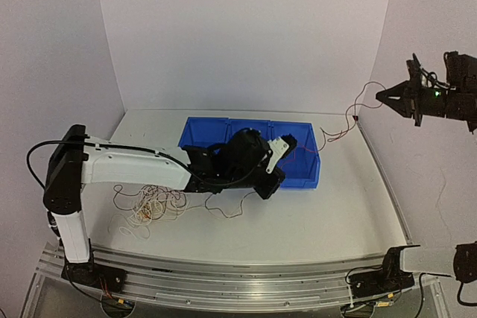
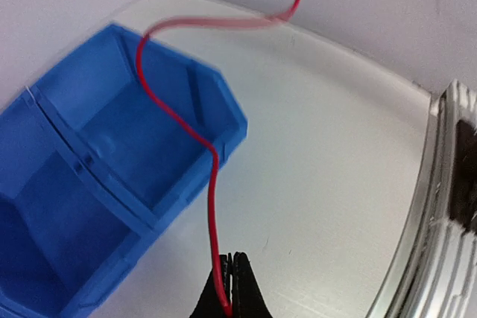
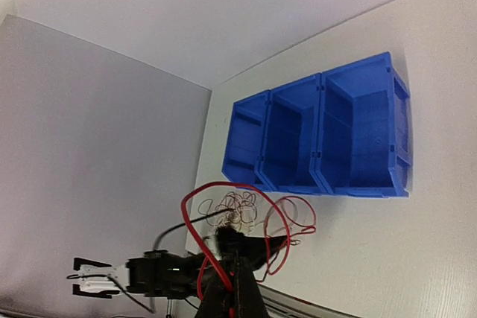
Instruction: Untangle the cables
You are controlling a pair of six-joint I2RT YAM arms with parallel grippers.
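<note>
A thin red cable (image 1: 339, 133) runs between my two grippers. My left gripper (image 1: 292, 144) is low over the right end of the blue bin (image 1: 223, 133) and is shut on one end of the cable, seen in the left wrist view (image 2: 211, 206) between the closed fingers (image 2: 230, 269). My right gripper (image 1: 383, 96) is raised high at the far right and is shut on the other end; in its wrist view the red cable (image 3: 195, 197) loops out of the closed gripper (image 3: 235, 277). A tangle of thin cables (image 1: 149, 202) lies on the table at the left.
The blue three-compartment bin (image 3: 328, 139) stands mid-table near the back wall. The tangle (image 3: 235, 210) lies in front of its left end. A metal rail (image 1: 223, 269) runs along the table's near edge. Walls close the table on the left, back and right.
</note>
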